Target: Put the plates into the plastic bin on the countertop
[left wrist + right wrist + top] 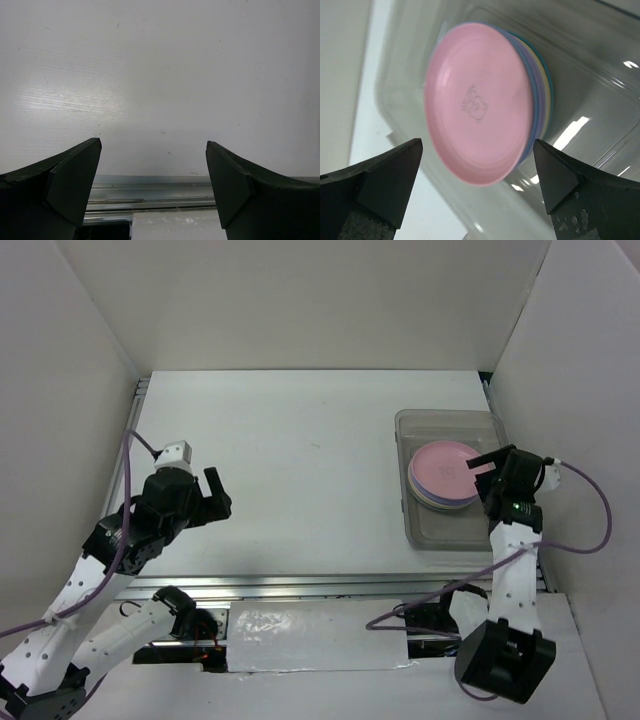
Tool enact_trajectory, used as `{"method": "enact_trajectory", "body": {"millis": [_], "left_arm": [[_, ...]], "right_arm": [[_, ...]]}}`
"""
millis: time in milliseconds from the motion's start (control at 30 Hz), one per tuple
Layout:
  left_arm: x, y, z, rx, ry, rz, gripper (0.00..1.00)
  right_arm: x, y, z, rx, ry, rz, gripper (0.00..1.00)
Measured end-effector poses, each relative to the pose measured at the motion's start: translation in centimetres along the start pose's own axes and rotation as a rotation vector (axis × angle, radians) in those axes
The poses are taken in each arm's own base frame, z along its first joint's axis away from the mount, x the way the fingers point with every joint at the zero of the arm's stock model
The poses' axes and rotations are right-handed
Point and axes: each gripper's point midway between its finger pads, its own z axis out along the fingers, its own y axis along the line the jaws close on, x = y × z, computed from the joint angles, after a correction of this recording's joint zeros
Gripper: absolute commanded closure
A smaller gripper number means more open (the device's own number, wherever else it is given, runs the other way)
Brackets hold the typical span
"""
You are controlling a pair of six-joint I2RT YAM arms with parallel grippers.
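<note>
Seen from above, the plates are lying stacked inside the plastic bin at the right of the white counter. The right tool is hovering beside them, and no other plate is showing, so the task is looking nearly or fully done. The left wrist view is showing the left tool spread wide and empty above bare counter. The right wrist view is showing the right tool's jaws gaping, gripping nothing, with a pink plate topping the stack and the full count staying hidden.

1 plastic bin; 1 stack of plates, pink on top, exact no. unclear; 2 arms.
</note>
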Motion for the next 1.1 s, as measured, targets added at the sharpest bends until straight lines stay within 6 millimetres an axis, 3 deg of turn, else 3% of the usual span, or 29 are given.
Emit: {"method": "enact_trajectory", "body": {"millis": [100,233,400,500,567,633,733,833,967,1100], "left_arm": [[-0.2,0.2,-0.2,-0.003,-0.011,-0.009,0.01],[-1.2,0.9,-0.9,-0.039,-0.024,0.000,0.01],[-6.4,1.2,-4.4,-0.076,-0.143,-0.021,0.01],[-9.1,2.1,-8.1,-0.084,-0.243,-0.056,0.01],[-9.7,2.9,-9.8,-0.089,-0.278,-0.072,0.01],[-9.7,4.0,-11.9,-0.090,-0.310,-0.089,0.01],[-8.6,5.8,-14.0,-0.096,-0.326,-0.100,0.01],[-6.8,7.4,-15.0,-0.106,-0.323,-0.103,0.01],[-4.4,8.7,-15.8,-0.085,-0.317,-0.118,0.01],[-3.4,9.1,-16.4,-0.059,-0.319,-0.132,0.01]], "right_arm": [[-2.2,2.4,-3.6,-0.084,-0.072,-0.007,0.00],[-4.7,6.0,-10.0,-0.218,-0.162,-0.085,0.00],[-5.2,9.1,-18.9,-0.402,-0.189,-0.292,0.00],[-4.4,8.6,-24.8,-0.500,-0.201,-0.420,0.00],[-3.8,7.8,-28.9,-0.589,-0.203,-0.479,0.00],[-4.2,6.2,-34.2,-0.712,-0.247,-0.511,0.00],[-4.4,3.5,-38.6,-0.846,-0.277,-0.521,0.00],[-3.9,0.7,-40.4,-0.948,-0.252,-0.537,0.00],[-3.1,-0.9,-39.3,-0.959,-0.167,-0.572,0.00],[-3.3,-1.5,-38.4,-0.945,-0.134,-0.587,0.00]]}}
